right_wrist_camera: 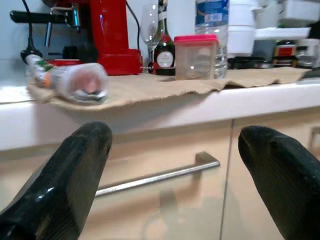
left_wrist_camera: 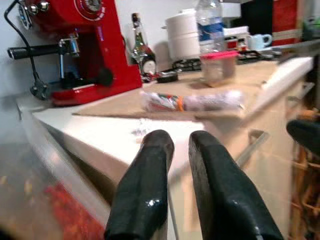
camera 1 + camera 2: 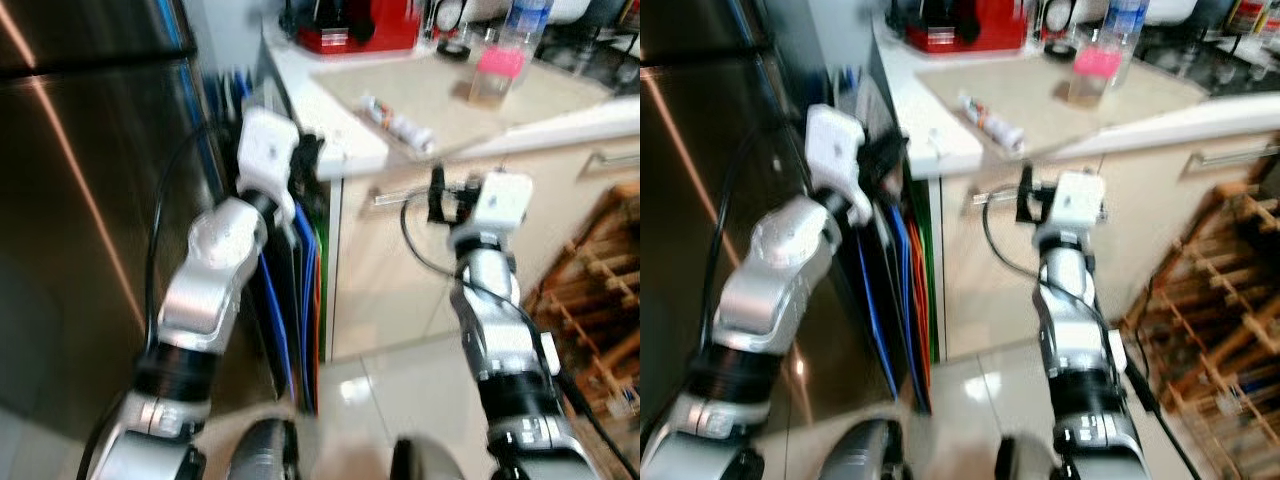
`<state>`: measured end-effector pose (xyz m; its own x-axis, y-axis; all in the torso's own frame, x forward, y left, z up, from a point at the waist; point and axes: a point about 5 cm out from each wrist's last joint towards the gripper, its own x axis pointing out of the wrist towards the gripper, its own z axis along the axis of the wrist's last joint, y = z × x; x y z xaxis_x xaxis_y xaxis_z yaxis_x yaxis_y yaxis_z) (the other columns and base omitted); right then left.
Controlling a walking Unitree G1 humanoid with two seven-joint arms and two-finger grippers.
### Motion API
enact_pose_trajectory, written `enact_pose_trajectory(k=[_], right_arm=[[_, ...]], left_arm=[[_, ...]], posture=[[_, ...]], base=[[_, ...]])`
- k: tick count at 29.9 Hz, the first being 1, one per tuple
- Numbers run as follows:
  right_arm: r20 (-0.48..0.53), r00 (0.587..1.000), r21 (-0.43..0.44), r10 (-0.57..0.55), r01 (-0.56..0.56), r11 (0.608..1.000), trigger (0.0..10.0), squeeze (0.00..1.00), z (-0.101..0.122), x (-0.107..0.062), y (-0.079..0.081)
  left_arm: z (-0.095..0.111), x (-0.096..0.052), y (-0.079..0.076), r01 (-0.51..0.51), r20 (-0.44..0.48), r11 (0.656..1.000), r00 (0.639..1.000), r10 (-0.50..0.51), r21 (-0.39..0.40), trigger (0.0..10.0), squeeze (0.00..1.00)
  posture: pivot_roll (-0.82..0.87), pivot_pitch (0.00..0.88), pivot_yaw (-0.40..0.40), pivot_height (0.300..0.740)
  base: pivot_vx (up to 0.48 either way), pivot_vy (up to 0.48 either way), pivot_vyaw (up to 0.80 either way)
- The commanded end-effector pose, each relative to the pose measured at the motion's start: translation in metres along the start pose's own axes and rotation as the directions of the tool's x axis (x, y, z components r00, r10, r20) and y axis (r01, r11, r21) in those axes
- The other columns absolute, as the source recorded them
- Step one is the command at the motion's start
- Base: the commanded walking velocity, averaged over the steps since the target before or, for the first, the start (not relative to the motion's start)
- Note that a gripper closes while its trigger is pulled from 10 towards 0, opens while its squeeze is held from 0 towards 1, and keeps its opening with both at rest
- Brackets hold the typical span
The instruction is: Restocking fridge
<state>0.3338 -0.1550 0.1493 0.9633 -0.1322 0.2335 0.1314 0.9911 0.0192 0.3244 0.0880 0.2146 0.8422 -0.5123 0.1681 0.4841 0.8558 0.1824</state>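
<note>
Beige worktop (image 3: 350, 150) carried a wrapped roll (image 3: 398, 124) lying lengthwise left-far to right-near, just beyond and above both tools, the empty left tool (image 2: 192, 165) nearly clenched and nearer its end, the right tool (image 1: 175, 170) spread wide, holding nothing.

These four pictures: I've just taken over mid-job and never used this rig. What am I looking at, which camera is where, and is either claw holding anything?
The two wide pictures come from the robot's head, looking down at its silver arms. The other two look along each claw's black fingers. The left gripper is nearly closed, the right gripper wide open; both are empty. Ahead is a counter with a mat carrying a wrapped roll, a pink-lidded tub and a water bottle, beside a red coffee machine. A drawer handle sits below. The steel fridge is on the left.
</note>
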Motion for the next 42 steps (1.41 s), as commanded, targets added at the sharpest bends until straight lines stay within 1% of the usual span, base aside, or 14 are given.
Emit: enact_pose_trajectory(k=[1, 2, 5, 6, 9, 14, 15, 19, 23, 26, 30, 32, 38, 42], right_arm=[[0.040, 0.999, -0.006, 0.005, -0.004, 1.000, 10.0, 0.00, 0.008, 0.002, 0.002], [0.057, 0.998, -0.022, 0.014, -0.012, 1.000, 10.0, 0.00, 0.011, 0.002, 0.003], [0.068, 0.997, -0.030, 0.021, -0.019, 0.999, 10.0, 0.00, 0.012, 0.002, 0.005], [0.073, 0.997, -0.038, 0.026, -0.023, 0.999, 10.0, 0.00, 0.013, 0.001, 0.006], [0.067, 0.997, -0.039, 0.025, -0.023, 0.999, 10.0, 0.00, 0.011, 0.000, 0.006], [0.060, 0.998, -0.042, 0.025, -0.022, 0.999, 10.0, 0.00, 0.009, -0.001, 0.005], [0.056, 0.998, -0.044, 0.026, -0.024, 0.999, 10.0, 0.00, 0.008, -0.002, 0.004], [0.056, 0.998, -0.044, 0.030, -0.028, 0.999, 10.0, 0.00, 0.008, -0.002, 0.005], [0.053, 0.998, -0.042, 0.044, -0.042, 0.998, 10.0, 0.00, 0.008, -0.003, 0.009], [0.056, 0.997, -0.044, 0.055, -0.053, 0.998, 10.0, 0.00, 0.009, -0.003, 0.011], [0.082, 0.994, -0.060, 0.071, -0.066, 0.996, 10.0, 0.00, 0.014, -0.004, 0.013], [0.123, 0.990, -0.076, 0.070, -0.061, 0.995, 10.0, 0.00, 0.022, -0.005, 0.011], [0.112, 0.992, -0.101, 0.063, -0.052, 0.994, 10.0, 0.00, 0.022, -0.006, 0.005], [0.084, 0.995, -0.104, 0.052, -0.043, 0.994, 10.0, 0.00, 0.018, -0.010, -0.001]], left_arm=[[0.011, 0.001, -0.003, 0.028, 0.038, 0.999, 0.999, -0.029, 0.023, 10.0, 1.00], [0.011, 0.000, -0.008, 0.062, 0.041, 0.998, 0.997, -0.062, 0.019, 10.0, 1.00], [0.011, -0.002, -0.011, 0.087, 0.039, 0.996, 0.995, -0.088, 0.024, 10.0, 1.00], [0.008, -0.005, -0.014, 0.117, 0.029, 0.993, 0.993, -0.118, 0.023, 10.0, 0.00], [0.004, -0.009, -0.014, 0.097, 0.019, 0.995, 0.995, -0.097, 0.003, 10.0, 0.00], [-0.001, -0.013, -0.015, 0.083, -0.004, 0.997, 0.997, -0.083, 0.009, 10.0, 0.00], [-0.007, -0.017, -0.017, 0.075, -0.011, 0.997, 0.997, -0.075, -0.010, 10.0, 1.00], [-0.013, -0.020, -0.018, 0.068, -0.028, 0.997, 0.997, -0.069, -0.025, 10.0, 1.00], [-0.020, -0.022, -0.015, 0.013, -0.046, 0.998, 0.999, -0.016, -0.067, 10.0, 1.00], [-0.025, -0.025, -0.011, -0.040, -0.049, 0.986, 0.998, 0.032, -0.163, 10.0, 1.00], [-0.025, -0.028, -0.010, -0.058, -0.051, 0.992, 0.997, 0.053, -0.116, 10.0, 1.00], [-0.024, -0.031, -0.008, -0.095, -0.047, 0.992, 0.995, 0.092, -0.084, 10.0, 1.00], [-0.020, -0.032, -0.008, -0.115, -0.036, 0.989, 0.993, 0.112, -0.097, 10.0, 1.00], [-0.020, -0.036, -0.010, -0.134, -0.033, 0.981, 0.991, 0.131, -0.138, 10.0, 1.00]], posture=[[0.00, 0.000, 0.039, 0.650], [0.00, 0.000, 0.040, 0.650], [0.00, 0.000, 0.041, 0.650], [0.00, 0.000, 0.041, 0.650], [0.00, 0.000, 0.041, 0.650], [0.01, 0.000, 0.037, 0.650], [0.01, 0.000, 0.035, 0.650], [0.01, 0.000, 0.033, 0.650], [0.01, 0.000, 0.031, 0.650], [0.00, 0.000, 0.030, 0.650], [0.01, 0.000, 0.026, 0.650], [0.01, 0.000, 0.020, 0.650], [0.00, 0.029, 0.015, 0.650], [0.00, 0.031, 0.014, 0.650]], base=[[0.000, 0.000, 0.00], [0.000, 0.000, 0.00], [0.000, 0.000, 0.00], [0.000, 0.000, 0.00], [0.000, 0.000, 0.00], [0.000, 0.000, 0.00], [0.000, 0.000, 0.00], [0.000, 0.000, 0.00], [0.000, 0.000, 0.00], [0.000, 0.000, 0.00], [0.000, 0.000, 0.00], [0.000, 0.000, 0.00], [0.000, 0.000, 0.00], [0.000, 0.000, 0.00]])
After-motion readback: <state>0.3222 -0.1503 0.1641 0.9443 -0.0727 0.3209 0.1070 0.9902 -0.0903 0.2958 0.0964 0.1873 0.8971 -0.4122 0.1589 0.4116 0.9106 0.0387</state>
